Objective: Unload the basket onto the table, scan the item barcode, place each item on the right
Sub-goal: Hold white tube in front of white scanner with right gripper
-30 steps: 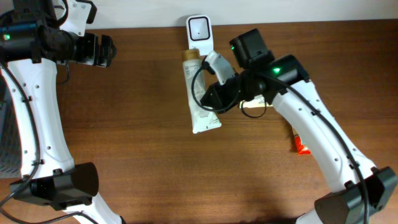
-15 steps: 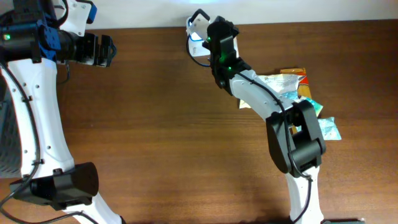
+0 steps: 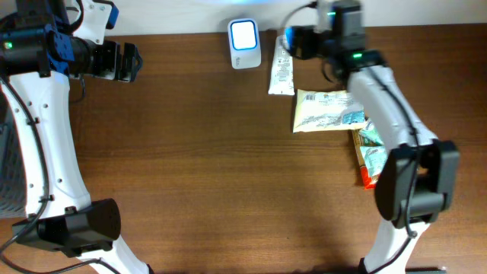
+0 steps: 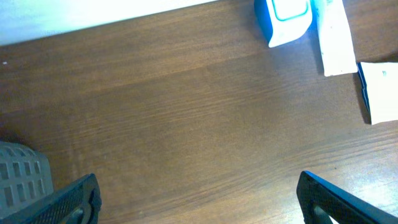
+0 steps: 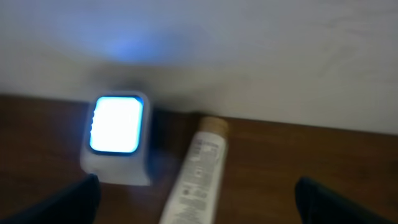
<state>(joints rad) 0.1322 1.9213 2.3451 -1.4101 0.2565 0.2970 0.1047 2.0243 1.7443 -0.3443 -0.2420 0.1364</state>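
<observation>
Wide brown table (image 3: 198,175) fills the overhead view, and both white arms are up at the 12 o'clock edge. The left arm (image 3: 46,129) rises along the 9 o'clock side, and the left gripper (image 3: 129,62) hangs over bare wood at about 10 o'clock. Its fingertips (image 4: 68,202) sit far apart in the wrist view, jaws spread wide, nothing between them. The right arm (image 3: 388,114) sweeps in from 5 o'clock, and the right gripper (image 3: 291,42) hovers right at the far edge. Its fingertips (image 5: 345,199) show in the two bottom corners of its own camera, jaws gaping and empty.

Now the goods. A pale printed packet (image 3: 327,109) lies flat at 2 o'clock, with a green packet (image 3: 371,148) at its 5 o'clock, partly under the arm.

The tube (image 3: 281,72), the item to scan, lies flat on the wood under the right gripper. Its cap points to 12 o'clock, and it sits just at 3 o'clock of the scanner (image 3: 244,34). That scanner stands against the wall at 12 o'clock, window glowing blue-white.
</observation>
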